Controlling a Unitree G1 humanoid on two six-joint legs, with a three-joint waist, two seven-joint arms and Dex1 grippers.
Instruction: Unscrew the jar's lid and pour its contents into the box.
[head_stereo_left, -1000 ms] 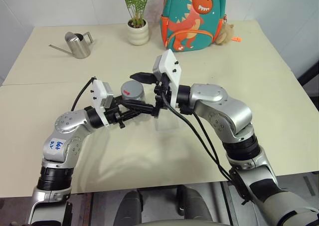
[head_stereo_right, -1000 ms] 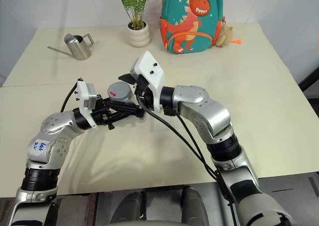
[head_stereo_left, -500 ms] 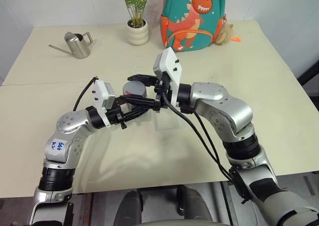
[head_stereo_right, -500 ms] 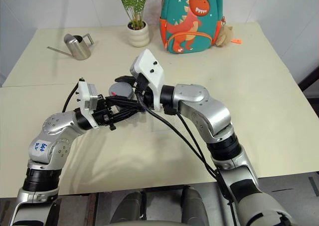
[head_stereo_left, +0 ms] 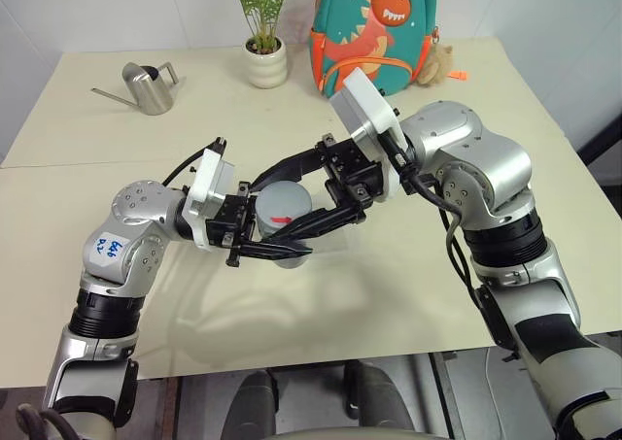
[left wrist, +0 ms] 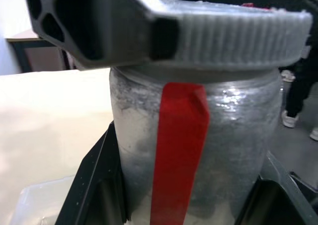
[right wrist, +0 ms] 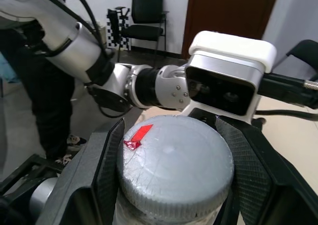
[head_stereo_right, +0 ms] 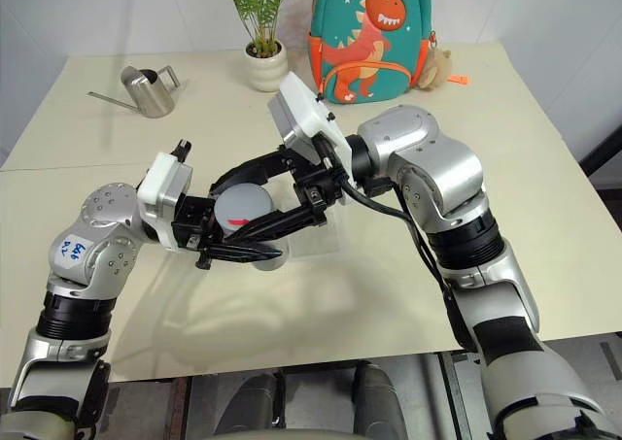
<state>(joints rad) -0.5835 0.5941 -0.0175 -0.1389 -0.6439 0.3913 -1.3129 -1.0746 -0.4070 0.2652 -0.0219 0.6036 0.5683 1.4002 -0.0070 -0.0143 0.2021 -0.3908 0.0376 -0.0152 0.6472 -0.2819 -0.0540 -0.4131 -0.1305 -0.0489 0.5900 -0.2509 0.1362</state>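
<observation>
The silver jar (left wrist: 218, 150) with its red stripe (left wrist: 179, 150) is held upright above the table, in front of my chest. My left gripper (head_stereo_left: 275, 228) is shut on the jar's body, one black finger (left wrist: 94, 185) on each side. From the other side my right gripper (right wrist: 175, 171) is shut on the ribbed grey lid (right wrist: 174, 160), which sits on the jar. The contents are hidden inside. The clear box (head_stereo_left: 340, 244) rests on the table just beyond and below the jar.
At the table's far side stand a steel watering can (head_stereo_left: 151, 85), a potted plant (head_stereo_left: 264, 56) and a dinosaur backpack (head_stereo_left: 374, 32) with a small plush toy (head_stereo_left: 442, 63). A seam (head_stereo_left: 78, 163) crosses the tabletop at the left.
The right gripper, open around the lid a second ago, has shut on it. Both arms have lifted the jar and drawn it toward me, with both wrists turned.
</observation>
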